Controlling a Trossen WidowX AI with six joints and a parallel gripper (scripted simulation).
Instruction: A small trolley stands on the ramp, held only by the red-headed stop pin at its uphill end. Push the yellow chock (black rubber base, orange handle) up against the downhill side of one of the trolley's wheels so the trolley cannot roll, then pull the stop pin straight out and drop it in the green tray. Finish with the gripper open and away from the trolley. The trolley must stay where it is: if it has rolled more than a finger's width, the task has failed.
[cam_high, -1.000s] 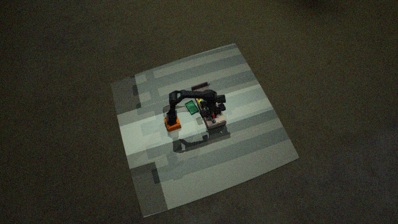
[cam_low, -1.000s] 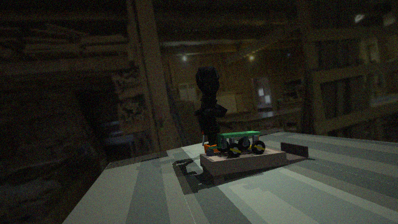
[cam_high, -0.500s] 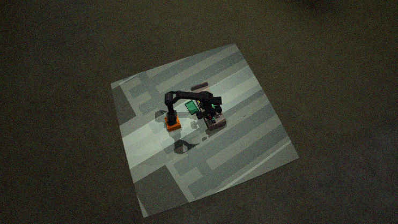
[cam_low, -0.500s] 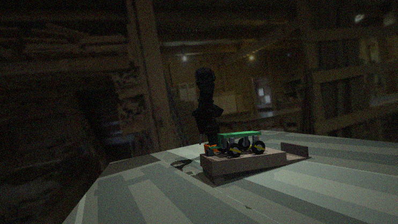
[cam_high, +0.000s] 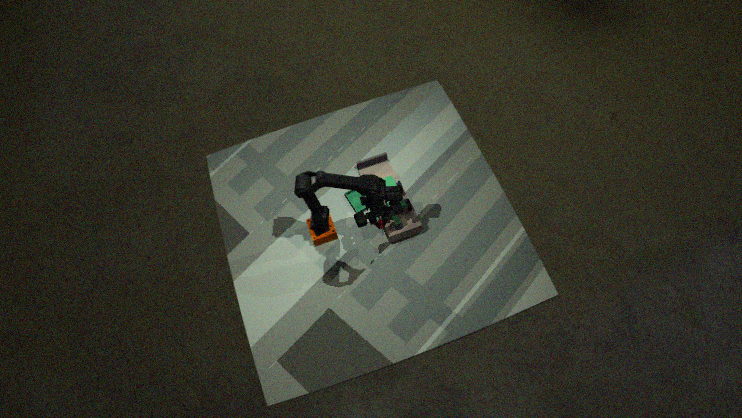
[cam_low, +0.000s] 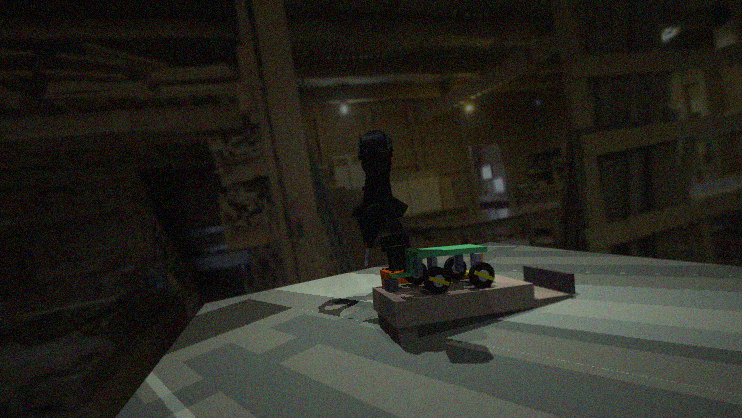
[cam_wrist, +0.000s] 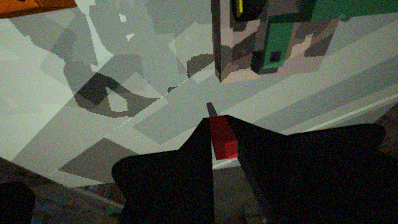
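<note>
Gripper (cam_wrist: 223, 145): you have it clenched on the stop pin (cam_wrist: 223, 136), red head between the fingers.
Stop pin: clear of the ramp (cam_low: 456, 303), above the table.
Trolley (cam_low: 449, 259): on the ramp.

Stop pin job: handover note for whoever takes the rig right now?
Gripper: shut on the stop pin, red head between the fingers, grey shaft pointing out over the table beside the ramp.
Pin is out of the trolley, which sits on the ramp's high end.
Chock: something yellow shows at a wheel in the exterior view; contact cannot be confirmed.
Green tray lies beside the ramp, partly under the arm.
Left: carry pin to tray, drop it, finish with the gripper open, away from the trolley.
</note>
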